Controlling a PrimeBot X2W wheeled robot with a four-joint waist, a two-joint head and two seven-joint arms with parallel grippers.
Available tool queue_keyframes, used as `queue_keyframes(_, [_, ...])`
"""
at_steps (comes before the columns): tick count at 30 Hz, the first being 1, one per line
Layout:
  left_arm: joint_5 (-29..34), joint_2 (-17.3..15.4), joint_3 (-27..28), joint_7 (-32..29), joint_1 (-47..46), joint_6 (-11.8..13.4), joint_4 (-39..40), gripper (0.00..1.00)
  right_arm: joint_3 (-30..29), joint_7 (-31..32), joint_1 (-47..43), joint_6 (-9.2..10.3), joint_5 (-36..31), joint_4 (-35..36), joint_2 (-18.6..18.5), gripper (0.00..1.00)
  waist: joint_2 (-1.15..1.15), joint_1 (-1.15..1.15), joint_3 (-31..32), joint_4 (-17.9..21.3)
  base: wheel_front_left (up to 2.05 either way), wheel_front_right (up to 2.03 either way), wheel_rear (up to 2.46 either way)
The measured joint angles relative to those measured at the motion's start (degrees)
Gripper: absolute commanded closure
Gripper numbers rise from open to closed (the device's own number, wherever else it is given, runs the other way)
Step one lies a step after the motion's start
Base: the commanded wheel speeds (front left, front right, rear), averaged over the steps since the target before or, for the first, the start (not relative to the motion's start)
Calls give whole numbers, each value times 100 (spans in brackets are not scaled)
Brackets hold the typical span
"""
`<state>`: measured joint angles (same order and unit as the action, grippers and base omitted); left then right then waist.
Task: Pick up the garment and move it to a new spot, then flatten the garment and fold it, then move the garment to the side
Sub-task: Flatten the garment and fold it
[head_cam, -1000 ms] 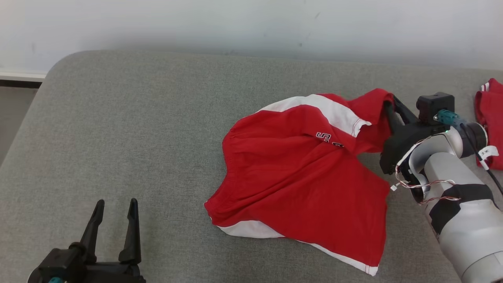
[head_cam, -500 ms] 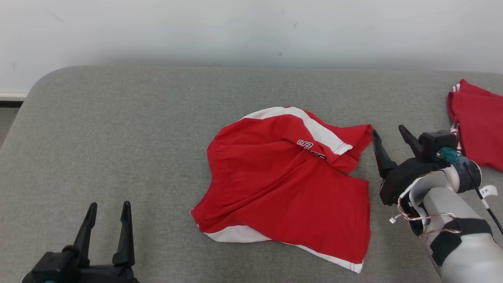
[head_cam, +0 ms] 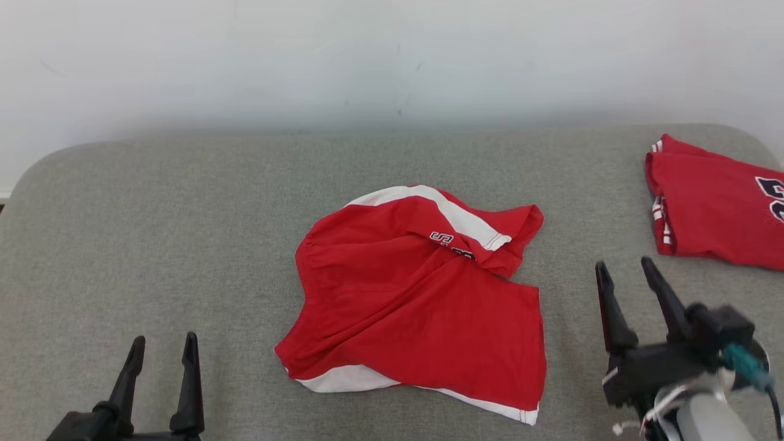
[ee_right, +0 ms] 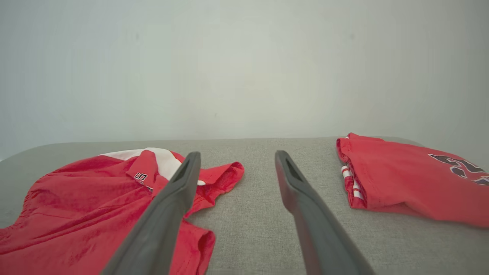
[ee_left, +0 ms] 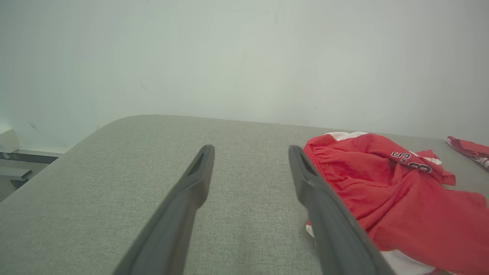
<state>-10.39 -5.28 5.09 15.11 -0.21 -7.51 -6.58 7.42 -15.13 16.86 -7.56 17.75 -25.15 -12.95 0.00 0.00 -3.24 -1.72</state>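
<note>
Lying crumpled mid-cushion, the red garment [head_cam: 422, 306] touches neither gripper. Left gripper [head_cam: 164, 338] and right gripper [head_cam: 625, 264] stand wide, empty, near the grey cushion's [head_cam: 153, 202] front edge. Folded red shirt [head_cam: 716, 214] at far right corner.

This looks like a plain indoor test room, set up more like a robotics lab than a lived-in home. A worktop [head_cam: 153, 245] covered in grey woven cloth, with rounded corners, stretches ahead of the left pincer [head_cam: 165, 337] and the right pincer [head_cam: 623, 263]. Beyond their fingertips rises a plain white wall [head_cam: 367, 61] with faint scuffs. A crumpled red garment [head_cam: 416, 306] lies between the pincers. A folded red jersey [head_cam: 716, 214] lies ahead and right of the right pincer. Left of the left pincer, a dark strip [ee_left: 23, 156] runs along the wall's foot.
</note>
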Motion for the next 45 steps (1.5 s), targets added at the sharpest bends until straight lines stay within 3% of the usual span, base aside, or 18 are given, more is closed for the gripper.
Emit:
queue_keyframes(10, [31,44,-27,1,137,0,-4,0,-374,0,-1429,0,-427,1392,552,0,0,-1,230,27,0,0,0])
queue_keyframes(20, [22,45,-11,1,155,0,-64,0,-275,1,-1926,0,-563,1677,836,0,0,0,249,-32,0,0,0])
queue_keyframes(45, [-14,37,-79,1,61,0,-113,0,760,122,-1316,0,-345,-831,801,0,0,0,29,-316,0,0,0])
